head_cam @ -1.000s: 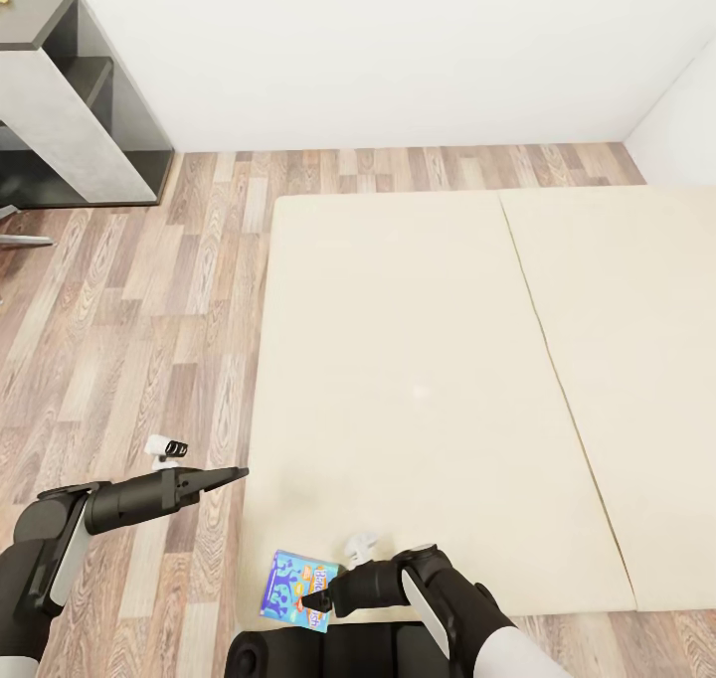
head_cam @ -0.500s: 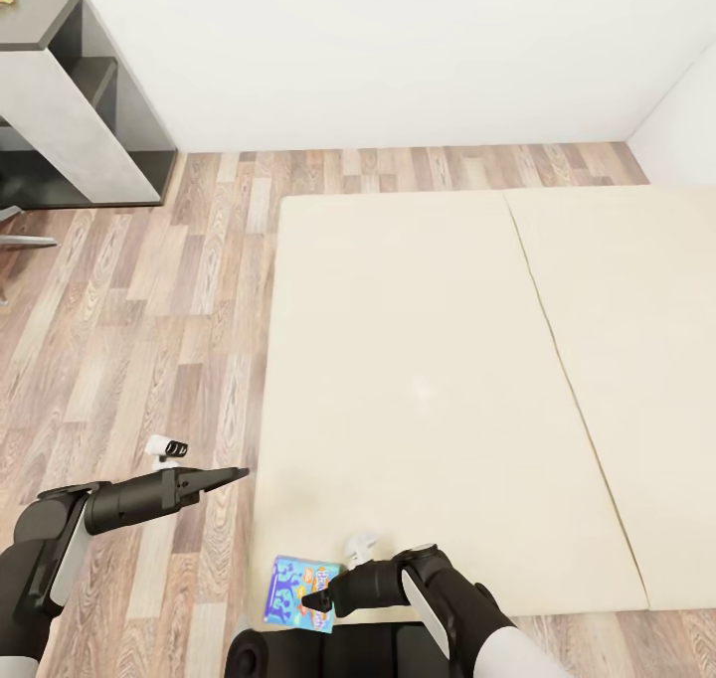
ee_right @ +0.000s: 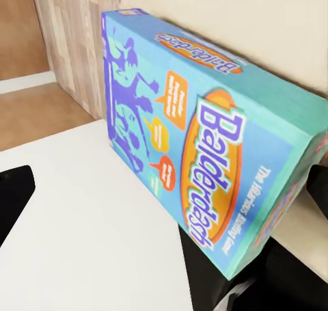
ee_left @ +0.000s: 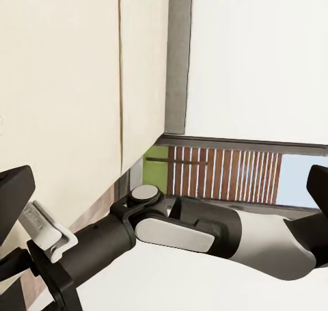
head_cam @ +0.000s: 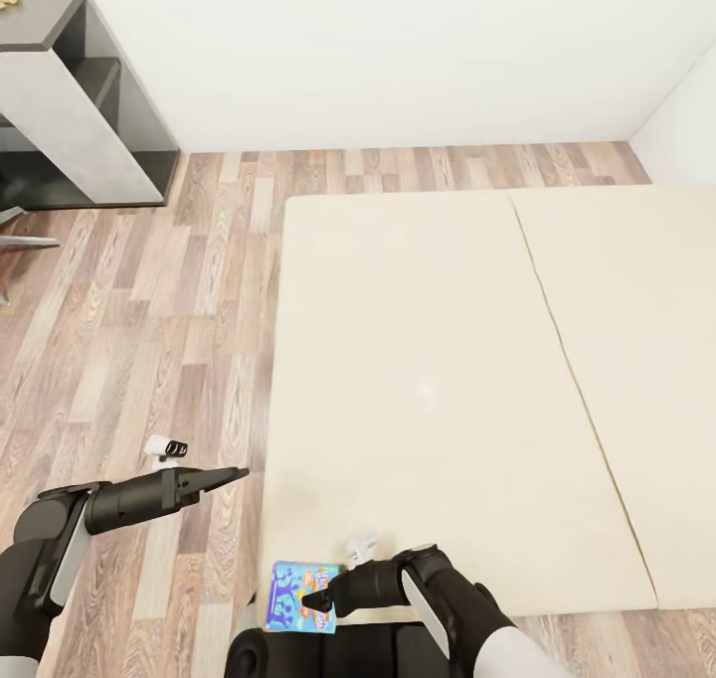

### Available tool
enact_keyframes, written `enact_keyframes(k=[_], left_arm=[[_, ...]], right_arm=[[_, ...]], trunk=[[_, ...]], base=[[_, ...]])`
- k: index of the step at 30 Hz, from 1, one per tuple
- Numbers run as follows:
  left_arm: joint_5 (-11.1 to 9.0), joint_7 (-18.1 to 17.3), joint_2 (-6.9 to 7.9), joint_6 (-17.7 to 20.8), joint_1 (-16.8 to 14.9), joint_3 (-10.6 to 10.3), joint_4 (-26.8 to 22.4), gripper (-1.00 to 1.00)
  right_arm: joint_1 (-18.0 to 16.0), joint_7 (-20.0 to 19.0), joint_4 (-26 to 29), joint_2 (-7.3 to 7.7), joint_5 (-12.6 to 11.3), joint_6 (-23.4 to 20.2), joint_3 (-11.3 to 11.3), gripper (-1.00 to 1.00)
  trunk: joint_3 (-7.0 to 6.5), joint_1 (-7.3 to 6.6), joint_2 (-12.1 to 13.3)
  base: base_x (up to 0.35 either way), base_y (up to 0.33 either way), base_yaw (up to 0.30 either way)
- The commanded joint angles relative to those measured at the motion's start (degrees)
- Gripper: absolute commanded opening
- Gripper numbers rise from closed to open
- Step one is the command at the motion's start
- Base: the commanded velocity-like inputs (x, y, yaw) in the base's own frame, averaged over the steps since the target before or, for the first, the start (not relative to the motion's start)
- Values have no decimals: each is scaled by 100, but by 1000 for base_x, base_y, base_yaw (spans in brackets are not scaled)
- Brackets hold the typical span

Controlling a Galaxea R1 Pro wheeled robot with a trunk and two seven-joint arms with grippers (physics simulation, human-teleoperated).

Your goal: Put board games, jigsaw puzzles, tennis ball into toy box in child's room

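The right gripper (head_cam: 320, 598) is open above the blue Balderdash board game (head_cam: 298, 595), which is lying at the near corner of the beige bed (head_cam: 438, 380); the left gripper (head_cam: 231, 476) is hanging above the wood-plank floor (head_cam: 149, 320) with its fingers wide open; the dark-grey table section (head_cam: 60, 91) is standing far away.

Glossy printed cardboard board game (ee_right: 205, 160), matt beige cloth bed (head_cam: 438, 360), wood-plank floor (head_cam: 149, 310).
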State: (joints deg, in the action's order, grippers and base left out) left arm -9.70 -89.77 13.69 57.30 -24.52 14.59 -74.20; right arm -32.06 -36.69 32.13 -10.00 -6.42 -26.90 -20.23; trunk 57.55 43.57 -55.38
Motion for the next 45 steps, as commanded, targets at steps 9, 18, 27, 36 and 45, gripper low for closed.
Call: enact_keyframes(k=[9, 18, 27, 36, 45], left_arm=[[3, -23, 2, 59, -1, 0, -4, 100], [3, -23, 2, 61, -1, 0, 0, 100], [3, -23, 2, 60, -1, 0, -1, 100], [3, -23, 2, 61, -1, 0, 1, 100], [3, -23, 2, 60, -1, 0, -3, 100]], right_arm=[[-2, 13, 4, 0, -61, -57, -7, 100], [-3, 13, 4, 0, -61, -57, -7, 100], [-2, 13, 4, 0, -61, -55, -7, 100], [-2, 9, 7, 0, -61, -53, -7, 100], [-2, 10, 12, 0, -61, -53, -7, 100]], trunk=[[3, 1, -3], [3, 1, -3], [3, 1, -3], [3, 1, -3], [3, 1, -3]], base=[[0, 27, 0], [0, 60, 0], [0, 38, 0], [0, 42, 0], [0, 3, 0]])
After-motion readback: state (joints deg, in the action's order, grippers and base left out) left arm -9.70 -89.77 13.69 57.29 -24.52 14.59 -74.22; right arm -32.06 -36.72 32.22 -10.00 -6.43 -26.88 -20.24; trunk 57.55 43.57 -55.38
